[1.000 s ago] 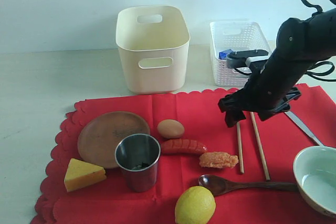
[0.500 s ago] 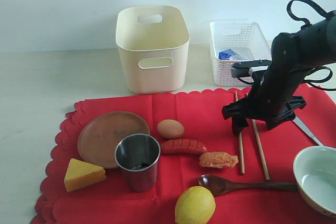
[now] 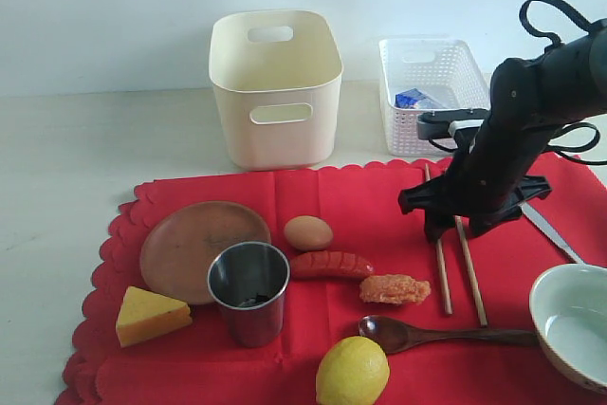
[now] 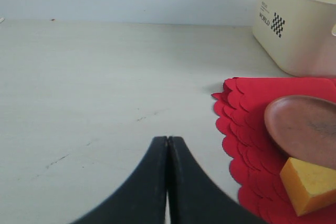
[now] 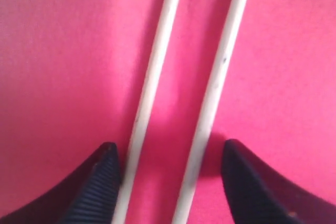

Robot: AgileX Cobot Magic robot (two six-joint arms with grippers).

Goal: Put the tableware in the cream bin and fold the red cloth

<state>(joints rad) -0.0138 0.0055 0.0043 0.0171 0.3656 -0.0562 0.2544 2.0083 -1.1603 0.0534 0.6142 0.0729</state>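
1. Looking at the containers first: the tall cream plastic bin [image 3: 275, 82] stands on the pale surface [image 3: 76, 168] just beyond the far edge of the scalloped red cloth [image 3: 360, 196]. The low white lattice basket [image 3: 417, 130] sits to its right with a blue-and-white item [image 3: 410, 98] inside; I cannot tell what it is.
2. The shiny steel cup [image 3: 248, 291] stands upright on the cloth, touching the brown round plate [image 3: 204, 248]. The white-inside bowl [image 3: 569, 320] sits at the cloth's right edge, partly out of frame.
3. The pair of wooden chopsticks [image 3: 455, 267] lies flat on the cloth, nearly parallel. Their long axis runs from the basket side toward the camera, and the near ends stop just short of the dark wooden spoon [image 3: 446, 334].
4. The spoon lies crosswise, its bowl end toward the yellow lemon [image 3: 353, 372].
5. My right hand [image 3: 460, 225] is down over the chopsticks. The wrist view shows its fingers [image 5: 105, 182] spread, one on each outer side of the two sticks, not pinching them.
6. My left hand [image 4: 167, 182] has its fingers pressed together above the bare surface beside the cloth.
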